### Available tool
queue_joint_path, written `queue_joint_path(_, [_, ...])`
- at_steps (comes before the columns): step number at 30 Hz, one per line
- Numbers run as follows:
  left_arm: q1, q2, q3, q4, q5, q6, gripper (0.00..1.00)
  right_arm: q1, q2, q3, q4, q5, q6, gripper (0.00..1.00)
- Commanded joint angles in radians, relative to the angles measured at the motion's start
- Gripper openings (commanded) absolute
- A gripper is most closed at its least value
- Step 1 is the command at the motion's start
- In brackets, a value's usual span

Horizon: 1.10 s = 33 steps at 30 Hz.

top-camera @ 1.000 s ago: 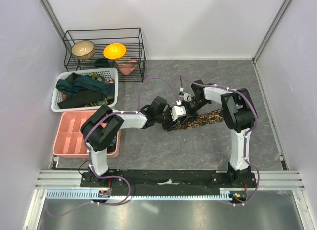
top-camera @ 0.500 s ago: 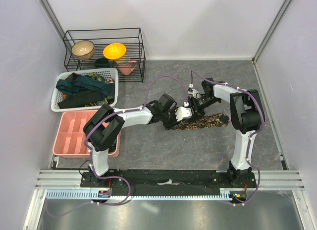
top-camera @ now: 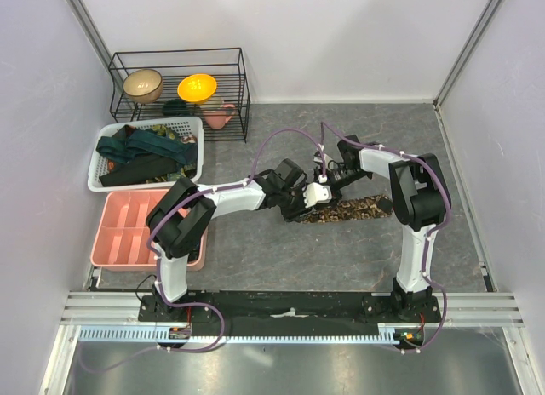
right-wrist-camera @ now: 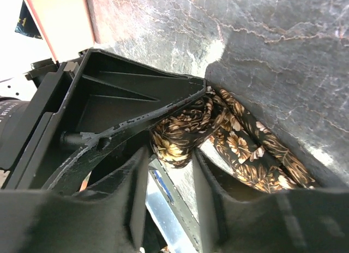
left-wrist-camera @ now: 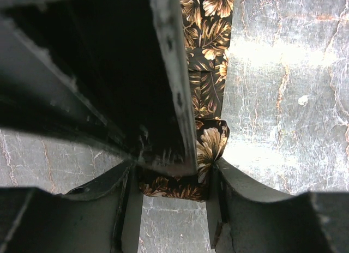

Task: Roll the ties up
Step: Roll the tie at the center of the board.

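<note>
Our left gripper (left-wrist-camera: 173,176) is clamped on the rolled end of the brown-and-tan leaf-patterned fabric necktie (left-wrist-camera: 210,89), whose flat length runs straight out ahead of it. Our right gripper (right-wrist-camera: 170,155) straddles that same roll from the opposite side; we cannot tell whether it pinches.

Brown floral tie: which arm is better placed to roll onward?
Probably left: the left gripper holds the tie squarely by its coil, the flat strip running straight ahead. The right gripper meets that coil at an angle.
</note>
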Motion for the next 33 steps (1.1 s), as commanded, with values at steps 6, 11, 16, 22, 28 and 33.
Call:
queue_joint_path(6, [-0.004, 0.041, 0.023, -0.066, 0.003, 0.015, 0.3, 0.006, 0.035, -0.003, -0.006, 0.087, -0.055, 0.0])
queue_joint_path(11, [0.004, 0.017, 0.019, -0.031, 0.084, -0.025, 0.61, -0.01, 0.047, -0.017, -0.022, 0.203, -0.075, 0.0])
queue_joint_path(16, [0.019, -0.003, -0.001, 0.069, 0.148, -0.095, 0.75, -0.025, 0.041, -0.026, -0.011, 0.323, -0.075, 0.0])
queue_joint_path(22, [0.031, 0.01, -0.015, 0.196, 0.21, -0.143, 0.75, -0.023, 0.047, -0.028, 0.009, 0.365, -0.075, 0.0])
queue_joint_path(28, [0.031, 0.062, 0.013, 0.264, 0.25, -0.191, 0.74, -0.022, 0.046, -0.041, 0.021, 0.366, -0.075, 0.0])
queue_joint_path(33, [0.027, 0.089, 0.027, 0.226, 0.237, -0.151, 0.61, -0.022, 0.047, -0.032, 0.033, 0.36, -0.075, 0.0])
